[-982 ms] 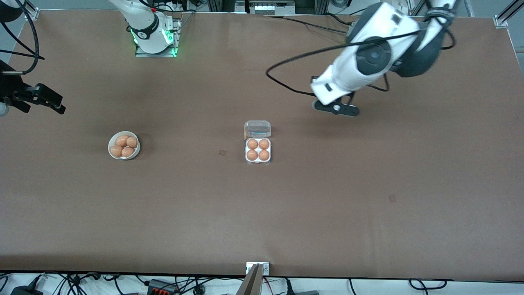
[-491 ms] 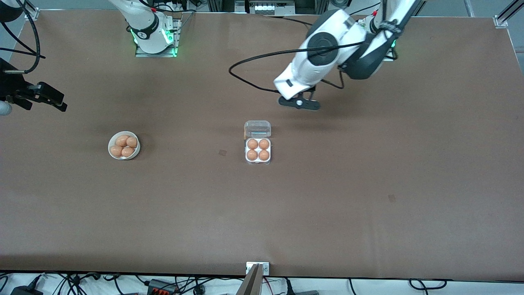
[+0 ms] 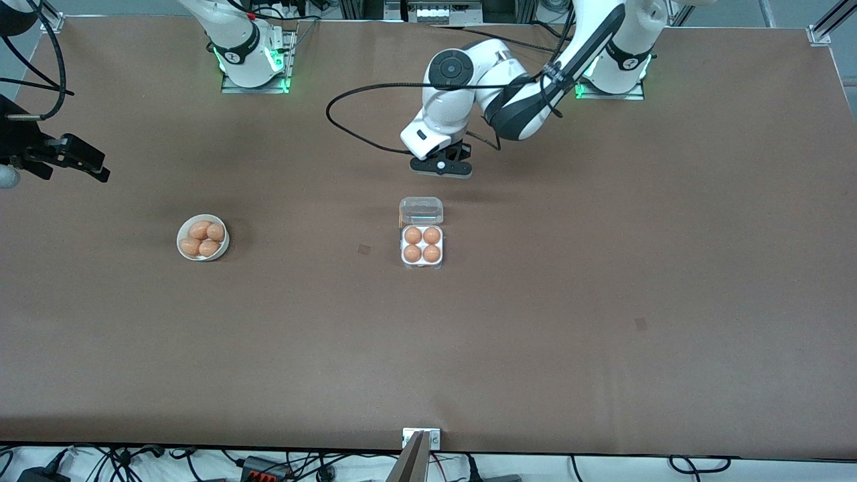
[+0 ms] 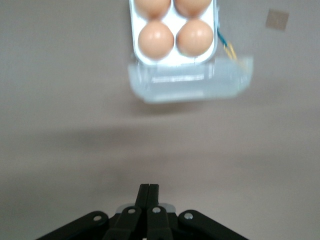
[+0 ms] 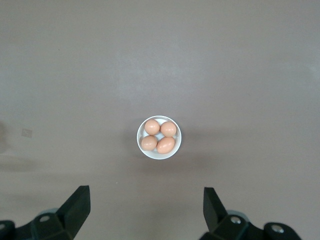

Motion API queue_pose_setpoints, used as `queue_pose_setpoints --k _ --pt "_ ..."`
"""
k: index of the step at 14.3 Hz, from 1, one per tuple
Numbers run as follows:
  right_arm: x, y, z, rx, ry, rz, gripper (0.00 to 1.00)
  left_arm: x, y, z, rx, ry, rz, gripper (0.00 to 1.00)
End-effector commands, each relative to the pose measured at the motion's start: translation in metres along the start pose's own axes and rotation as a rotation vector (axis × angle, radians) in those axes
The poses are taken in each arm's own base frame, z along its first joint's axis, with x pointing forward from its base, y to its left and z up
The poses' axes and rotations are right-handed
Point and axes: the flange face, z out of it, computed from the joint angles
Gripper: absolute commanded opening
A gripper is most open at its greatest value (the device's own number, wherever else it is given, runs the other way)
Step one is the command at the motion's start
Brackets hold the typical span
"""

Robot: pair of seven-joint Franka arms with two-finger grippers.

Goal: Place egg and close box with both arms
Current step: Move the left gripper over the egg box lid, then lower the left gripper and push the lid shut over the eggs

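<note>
The box point(image 3: 422, 245) stands mid-table with its clear lid point(image 3: 421, 210) raised on the side farther from the front camera. Every cell holds an orange-brown egg point(image 3: 413, 235), and they look alike. My left gripper point(image 3: 442, 167) is shut on nothing and hangs over bare table just past the lid. In the left wrist view the closed fingertips point(image 4: 149, 187) face the lid point(image 4: 190, 85) and the box's white tray point(image 4: 174, 60). My right gripper point(image 3: 90, 167) waits open at the right arm's end of the table, empty point(image 5: 145, 200).
A round white bowl point(image 3: 179, 242) with several eggs sits toward the right arm's end, about level with the box; the right wrist view shows the bowl point(image 5: 172, 152) ahead of the open fingers. A black cable loops from the left arm.
The left arm has swung across toward the box, carrying its shut gripper from the left arm's end to just beside the raised lid. The right arm, box and bowl have not moved.
</note>
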Motion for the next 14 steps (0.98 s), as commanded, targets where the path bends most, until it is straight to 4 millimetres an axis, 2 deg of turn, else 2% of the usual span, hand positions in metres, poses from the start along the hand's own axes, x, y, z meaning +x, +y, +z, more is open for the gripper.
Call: queue_pose_setpoints --k 1,3,6,12,14 --pt "-0.003 0.001 -0.006 -0.011 0.005 -0.014 1.00 0.003 0.011 0.032 0.009 0.111 0.003 0.01" --pt "-0.003 0.001 -0.007 -0.011 0.006 -0.014 1.00 0.007 0.015 0.046 -0.009 0.197 0.004 0.01" --pt "-0.004 -0.001 -0.007 -0.011 0.002 -0.017 1.00 0.013 0.016 0.052 -0.039 0.277 -0.011 0.01" --pt "-0.003 0.000 -0.009 -0.009 0.006 -0.013 1.00 0.080 0.003 0.019 -0.052 0.418 -0.032 0.01" --pt "-0.003 0.001 -0.010 -0.009 0.008 -0.012 1.00 0.088 -0.002 0.009 -0.055 0.433 -0.043 0.01"
